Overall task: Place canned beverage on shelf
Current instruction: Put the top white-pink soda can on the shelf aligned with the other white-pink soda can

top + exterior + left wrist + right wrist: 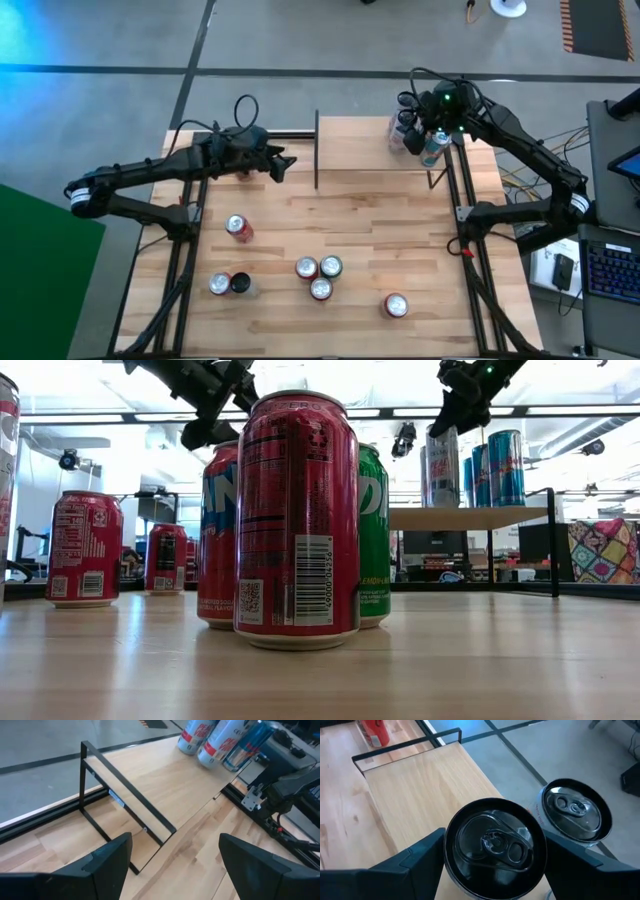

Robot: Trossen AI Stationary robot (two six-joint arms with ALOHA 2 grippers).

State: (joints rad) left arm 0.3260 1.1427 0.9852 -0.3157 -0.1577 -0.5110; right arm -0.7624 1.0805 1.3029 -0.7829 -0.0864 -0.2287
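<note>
The small light-wood plank shelf on thin black metal uprights [375, 148] stands at the far edge of the butcher-block table [350, 320], and three tall slim cans are grouped at its right end, packed close so that the rest of the board is left free. The right gripper [436, 128] is positioned directly over one of them, a tall can with a dark lid and pull tab [495, 842], standing on the shelf board just beside a second silver-topped can [576, 810]. In the right wrist view the two dark fingers flank the dark-lidded can with no gap showing on either side; the jaws are judged to be touching it, which would fit a can already set down upright and being let go, though a slight gap cannot be ruled out with certainty.

The left gripper [280, 165] is held in the air off the shelf's left end, its fingers [107, 862] spread wide with nothing between them; it is judged to be waiting clear of the placing arm.

Eight more cans are left on the table: a red can standing near the left [238, 229], another at the back left under the left gripper, a pair at the left front [229, 284], a cluster of three in the middle [318, 275] and a single red one at the right front [396, 305], so much of the task is judged to remain
</note>
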